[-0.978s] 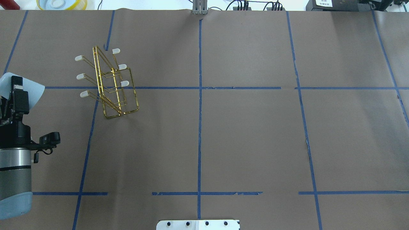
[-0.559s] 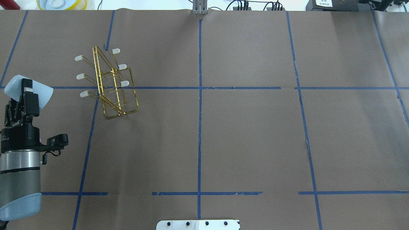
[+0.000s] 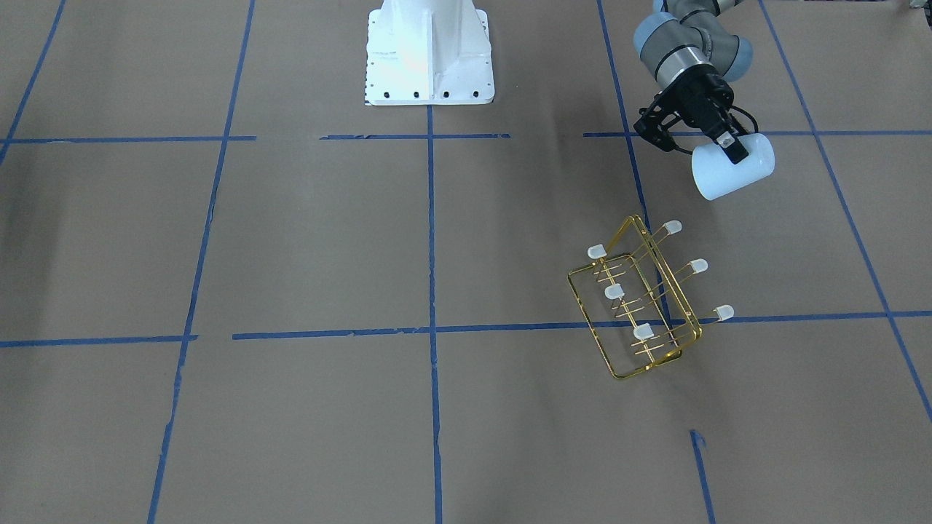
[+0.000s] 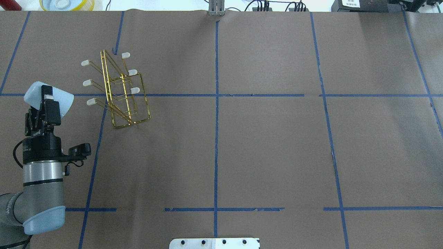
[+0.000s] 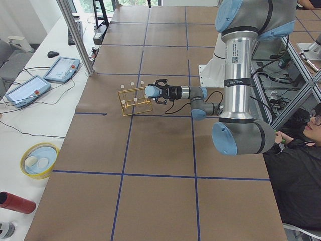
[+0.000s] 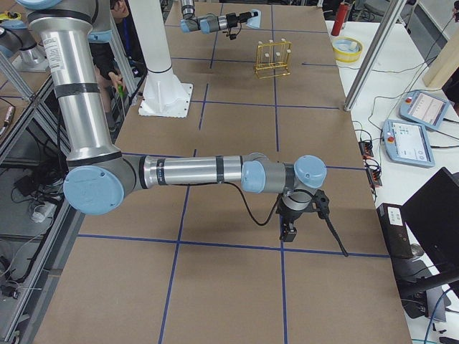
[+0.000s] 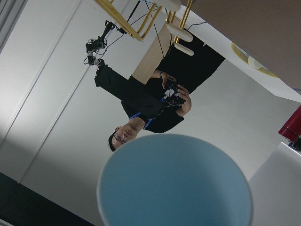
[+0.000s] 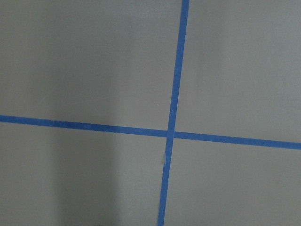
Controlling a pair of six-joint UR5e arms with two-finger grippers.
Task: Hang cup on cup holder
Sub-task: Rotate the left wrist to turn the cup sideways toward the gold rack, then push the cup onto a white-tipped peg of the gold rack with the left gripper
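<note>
The pale blue-white cup point(image 4: 64, 98) lies on its side in my left gripper point(image 4: 48, 100), which is shut on it above the table, just left of the cup holder. The cup holder point(image 4: 119, 93) is a gold wire rack with white-capped prongs, standing at the table's far left. In the front-facing view the cup point(image 3: 735, 175) is up and to the right of the rack point(image 3: 641, 309). The left wrist view shows the cup point(image 7: 174, 183) close up with rack prongs point(image 7: 181, 33) beyond it. My right gripper point(image 6: 290, 231) shows only in the exterior right view, low over the table; I cannot tell its state.
The robot's white base plate point(image 4: 214, 243) sits at the near edge. A yellow-rimmed bowl point(image 4: 67, 4) lies beyond the far edge. Control tablets point(image 5: 61, 68) and a red bottle point(image 5: 15, 202) lie on the side bench. A seated person point(image 5: 301, 165) is near the robot.
My left arm has moved right toward the cup holder, carrying the cup with it. The rack has not moved.
</note>
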